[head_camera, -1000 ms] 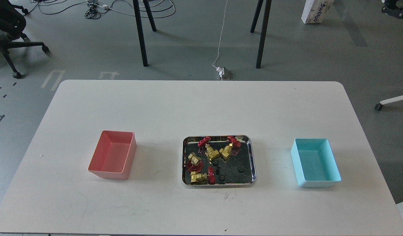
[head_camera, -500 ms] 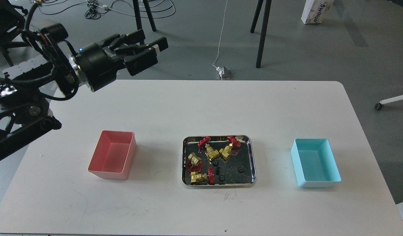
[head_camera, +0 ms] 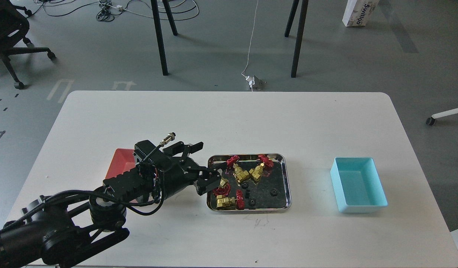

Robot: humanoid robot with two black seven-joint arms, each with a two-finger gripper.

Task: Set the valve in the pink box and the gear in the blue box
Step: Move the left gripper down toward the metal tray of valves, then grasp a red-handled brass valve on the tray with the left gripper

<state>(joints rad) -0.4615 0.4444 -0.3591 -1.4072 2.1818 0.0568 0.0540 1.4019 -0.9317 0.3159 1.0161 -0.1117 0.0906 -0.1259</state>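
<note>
My left gripper (head_camera: 207, 162) is open, low over the left edge of the steel tray (head_camera: 287, 178), with one finger (head_camera: 193, 146) raised and the other beside a brass valve with a red handwheel (head_camera: 222, 185). More valves lie in the tray, at the front left (head_camera: 226, 202), the middle (head_camera: 240, 174) and further right (head_camera: 258, 171). Tiny black gears lie in it too (head_camera: 273, 192), (head_camera: 252, 201), (head_camera: 244, 184). The pink box (head_camera: 119, 163) is left of the tray, mostly hidden behind my arm. The blue box (head_camera: 357, 184) stands at the right, empty. My right gripper is out of view.
The white table (head_camera: 229, 119) carries only the tray and the two boxes. My left arm (head_camera: 83, 219) crosses the front left of the table. Chair and table legs, cables and a carton stand on the floor beyond the far edge.
My left arm came into view high at the upper left, then swung down and right to the tray's left edge, covering most of the pink box. Valves and gears have not moved.
</note>
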